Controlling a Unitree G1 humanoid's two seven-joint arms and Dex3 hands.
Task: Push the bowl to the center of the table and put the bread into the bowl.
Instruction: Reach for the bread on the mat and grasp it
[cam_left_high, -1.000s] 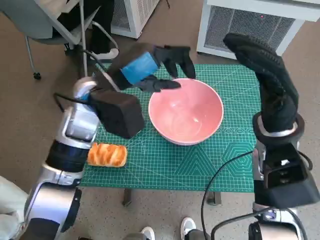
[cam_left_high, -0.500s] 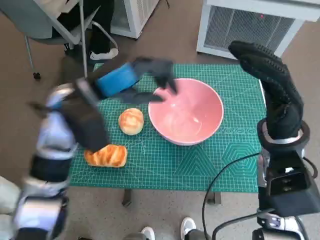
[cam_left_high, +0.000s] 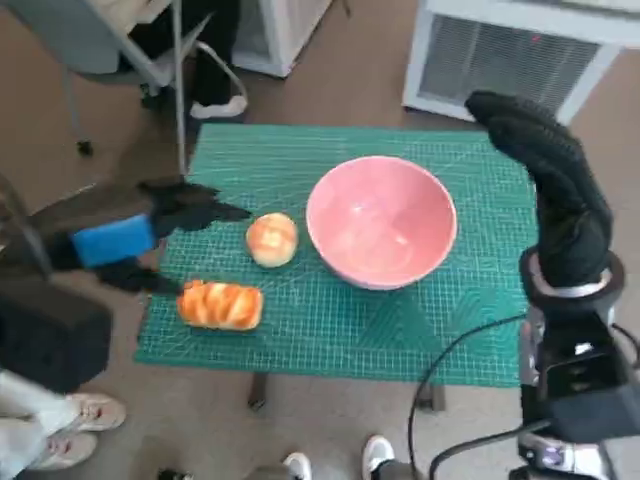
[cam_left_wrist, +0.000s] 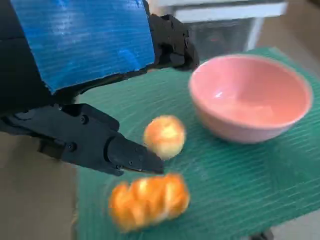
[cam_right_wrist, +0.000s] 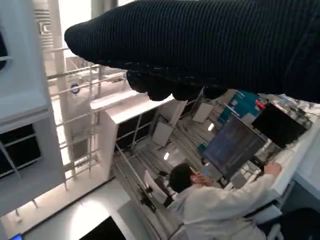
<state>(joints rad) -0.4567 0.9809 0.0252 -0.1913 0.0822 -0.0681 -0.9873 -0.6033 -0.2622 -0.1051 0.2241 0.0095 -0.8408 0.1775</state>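
Left hand (cam_left_high: 150, 225) withdrawn from bowl (cam_left_high: 381, 220), empty

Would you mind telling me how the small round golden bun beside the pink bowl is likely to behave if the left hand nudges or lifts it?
The small round golden bun looks domed, so a nudge may roll it. It probably weighs little and squashes easily, so the left hand should grip it gently.

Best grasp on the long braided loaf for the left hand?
Probably across its narrow middle, from above. The braided loaf lies flat with its long axis along the mat's near edge, so fingers can straddle its short width. The left hand, open, already hovers just beyond it; the round bun lies apart, leaving room.
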